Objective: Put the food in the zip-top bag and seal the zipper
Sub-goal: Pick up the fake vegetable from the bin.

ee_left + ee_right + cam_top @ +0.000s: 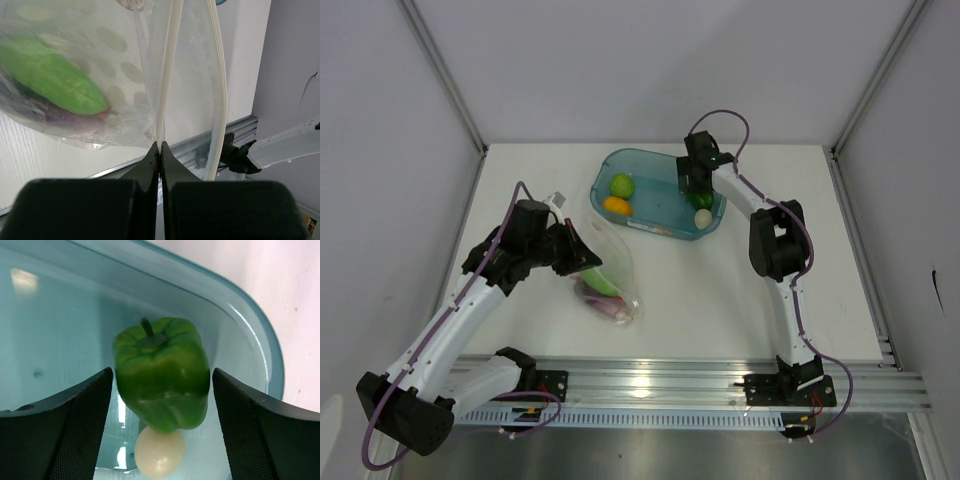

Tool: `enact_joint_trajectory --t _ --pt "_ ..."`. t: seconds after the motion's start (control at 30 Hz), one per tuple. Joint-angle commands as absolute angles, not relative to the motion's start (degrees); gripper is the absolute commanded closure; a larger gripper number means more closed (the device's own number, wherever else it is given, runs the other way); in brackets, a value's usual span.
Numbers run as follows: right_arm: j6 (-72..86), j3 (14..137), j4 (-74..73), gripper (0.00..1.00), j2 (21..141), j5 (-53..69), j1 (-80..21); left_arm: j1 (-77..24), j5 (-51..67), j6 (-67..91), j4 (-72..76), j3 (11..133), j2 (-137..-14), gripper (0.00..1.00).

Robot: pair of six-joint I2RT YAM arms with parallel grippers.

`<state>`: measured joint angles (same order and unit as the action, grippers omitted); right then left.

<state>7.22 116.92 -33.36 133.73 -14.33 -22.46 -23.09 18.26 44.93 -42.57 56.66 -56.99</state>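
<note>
The clear zip-top bag (pixel 605 275) lies on the white table left of centre, holding a light green vegetable (pixel 50 75) and purple eggplant (pixel 55 116). My left gripper (pixel 160 145) is shut on the bag's white zipper strip (pixel 170 65) at the mouth edge; it also shows in the top view (pixel 575 248). My right gripper (pixel 161 385) is open over the teal tray (pixel 705 225), its fingers (pixel 80 410) on either side of a green pepper (pixel 162 372). A white egg (pixel 160 452) lies below the pepper. A round light green fruit (pixel 622 185) and a yellow-orange piece (pixel 617 206) lie at the tray's left end.
Grey walls close in the table on the left, back and right. A metal rail (pixel 670 385) with the arm bases runs along the near edge. The second zipper strip (pixel 218 85) hangs to the right of my left fingers.
</note>
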Motion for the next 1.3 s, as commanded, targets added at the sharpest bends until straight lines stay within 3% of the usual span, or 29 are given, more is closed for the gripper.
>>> enact_joint_trajectory --t 0.0,0.2,0.57,1.03,1.27 --pt "6.0 119.5 -34.5 0.2 135.4 -17.8 -23.7 -23.1 18.2 43.9 -41.8 56.3 -56.5 0.99" --pt "5.8 119.8 -34.2 0.32 136.1 -18.2 -24.1 -23.1 18.3 43.9 -42.2 56.2 -56.3 0.99" --pt "6.9 119.2 -33.7 0.81 129.8 -15.6 -25.3 -23.1 19.0 44.6 -41.8 54.8 -55.6 0.99" --pt "15.5 96.7 -27.8 0.82 94.1 -5.0 -37.3 -23.1 19.4 45.6 -41.0 54.1 -56.3 1.0" --pt "22.7 89.0 -23.5 0.8 85.1 1.8 -46.5 -23.1 20.0 46.2 -41.2 55.0 -56.1 0.99"
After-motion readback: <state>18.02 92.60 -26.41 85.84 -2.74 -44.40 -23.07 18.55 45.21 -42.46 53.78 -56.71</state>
